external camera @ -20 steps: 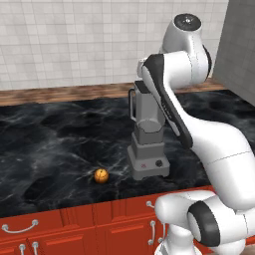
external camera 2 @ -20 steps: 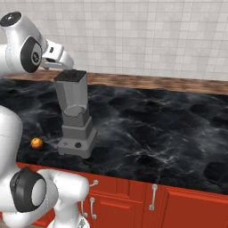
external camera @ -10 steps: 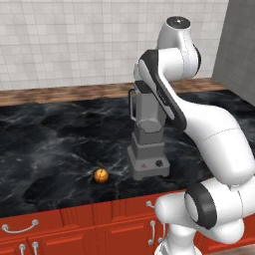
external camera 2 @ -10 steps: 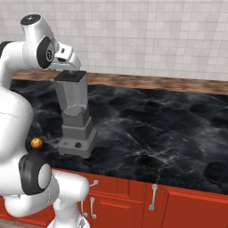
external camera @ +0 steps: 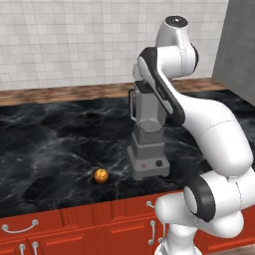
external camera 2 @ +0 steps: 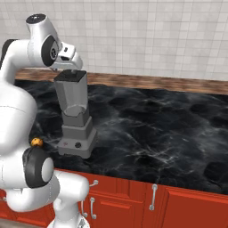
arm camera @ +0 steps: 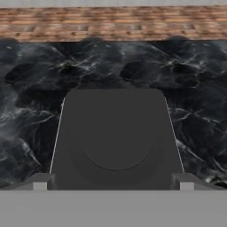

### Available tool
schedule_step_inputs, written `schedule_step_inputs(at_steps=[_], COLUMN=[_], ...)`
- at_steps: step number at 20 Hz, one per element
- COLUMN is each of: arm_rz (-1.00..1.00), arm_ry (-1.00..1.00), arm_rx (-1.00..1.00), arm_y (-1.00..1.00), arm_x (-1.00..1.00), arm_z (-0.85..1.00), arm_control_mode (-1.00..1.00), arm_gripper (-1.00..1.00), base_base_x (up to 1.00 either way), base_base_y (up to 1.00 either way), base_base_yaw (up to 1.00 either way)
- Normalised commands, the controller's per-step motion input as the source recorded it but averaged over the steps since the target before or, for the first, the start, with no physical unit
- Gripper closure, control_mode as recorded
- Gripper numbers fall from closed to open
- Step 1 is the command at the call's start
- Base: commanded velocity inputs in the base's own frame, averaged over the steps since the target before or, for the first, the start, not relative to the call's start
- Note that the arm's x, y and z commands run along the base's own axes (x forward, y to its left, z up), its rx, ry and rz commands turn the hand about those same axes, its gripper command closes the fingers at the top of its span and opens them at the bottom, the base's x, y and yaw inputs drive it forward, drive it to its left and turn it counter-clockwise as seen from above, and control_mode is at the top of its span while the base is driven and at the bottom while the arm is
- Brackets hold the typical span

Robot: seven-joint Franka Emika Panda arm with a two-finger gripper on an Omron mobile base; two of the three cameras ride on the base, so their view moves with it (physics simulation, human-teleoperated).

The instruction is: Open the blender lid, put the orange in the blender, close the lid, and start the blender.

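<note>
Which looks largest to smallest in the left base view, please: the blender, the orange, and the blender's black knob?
1. The blender, by far the largest.
2. The orange.
3. The black knob, smaller than the orange.

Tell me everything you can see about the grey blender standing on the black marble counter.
The grey blender stands upright on the black marble counter, right of the small orange, not touching it. A tall tapered square jar with a side handle sits on a square base bearing a black knob and red mark. From the hand view, a flat dark square lid covers the top. The gripper hangs just above it; contact is unclear.
</note>
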Motion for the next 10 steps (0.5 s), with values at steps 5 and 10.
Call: schedule_step_inputs(at_steps=[5,10], arm_rz=[0.03,0.01], arm_ry=[0.00,0.00], arm_rx=[0.00,0.00], arm_y=[0.00,0.00], arm_x=[0.10,0.23], arm_z=[-0.14,-0.13], arm_control_mode=[-1.00,-1.00], arm_gripper=[-1.00,-1.00], base_base_x=[0.00,0.00], base_base_y=[0.00,0.00], base_base_yaw=[0.00,0.00])
